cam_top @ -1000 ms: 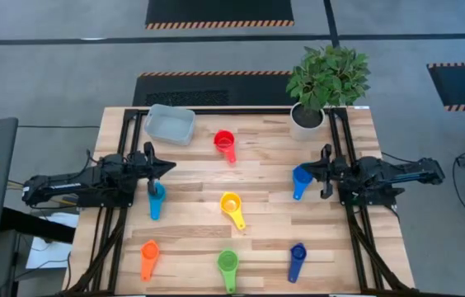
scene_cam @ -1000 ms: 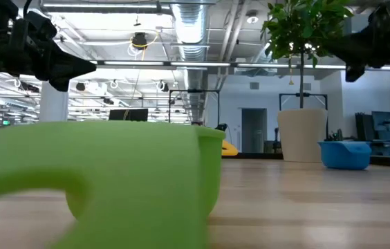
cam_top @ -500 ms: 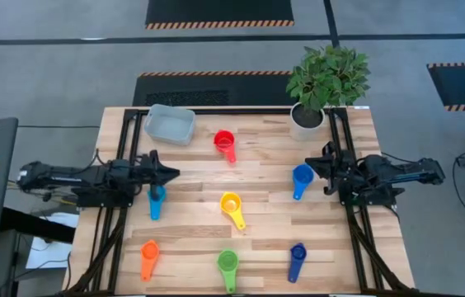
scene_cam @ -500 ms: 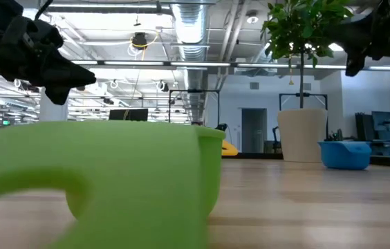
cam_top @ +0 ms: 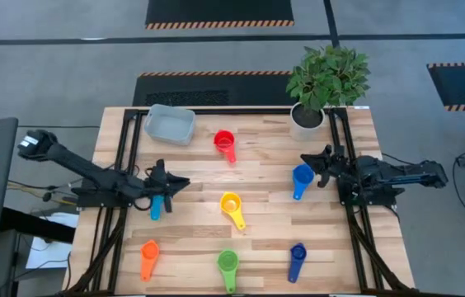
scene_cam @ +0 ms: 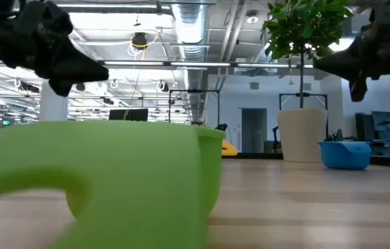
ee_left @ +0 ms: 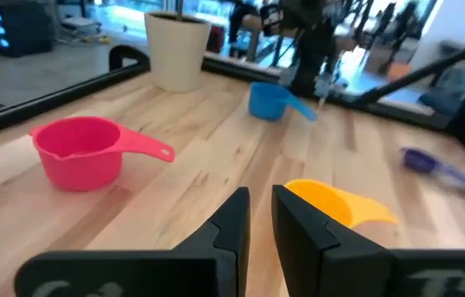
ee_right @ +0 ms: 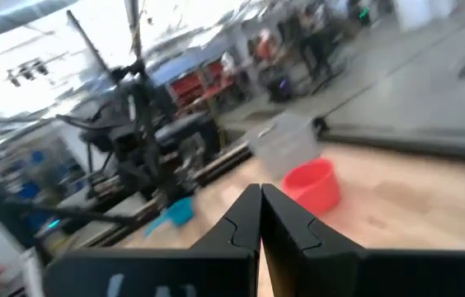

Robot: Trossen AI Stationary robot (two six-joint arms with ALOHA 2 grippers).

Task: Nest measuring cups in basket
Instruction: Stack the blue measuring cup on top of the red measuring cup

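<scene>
Seven measuring cups lie apart on the wooden table: red (cam_top: pixel 224 142), yellow (cam_top: pixel 230 203), orange (cam_top: pixel 148 252), green (cam_top: pixel 227 262), dark blue (cam_top: pixel 298 253), a light blue one (cam_top: pixel 156 204) at the left and a blue one (cam_top: pixel 301 176) at the right. The grey-blue basket (cam_top: pixel 169 124) stands near the far left corner with nothing in it. My left gripper (cam_top: pixel 178 182) hovers just right of the left light blue cup, its fingers (ee_left: pixel 231 216) a narrow gap apart. My right gripper (cam_top: pixel 310 160) hovers beside the blue cup's far right, shut (ee_right: pixel 259 198).
A white plant pot (cam_top: pixel 307 120) with a green plant stands at the far right, close to my right gripper. Black rails (cam_top: pixel 130 157) run along both table sides. The green cup (scene_cam: pixel 98 180) fills the low view's foreground. Bare wood (cam_top: pixel 265 169) lies between the cups.
My left arm has stretched out; its gripper has moved toward the table's right and a little toward the near edge, past the light blue cup. My right gripper has crept toward the table's left, closer to the blue cup, and sunk a little. No cup has moved.
</scene>
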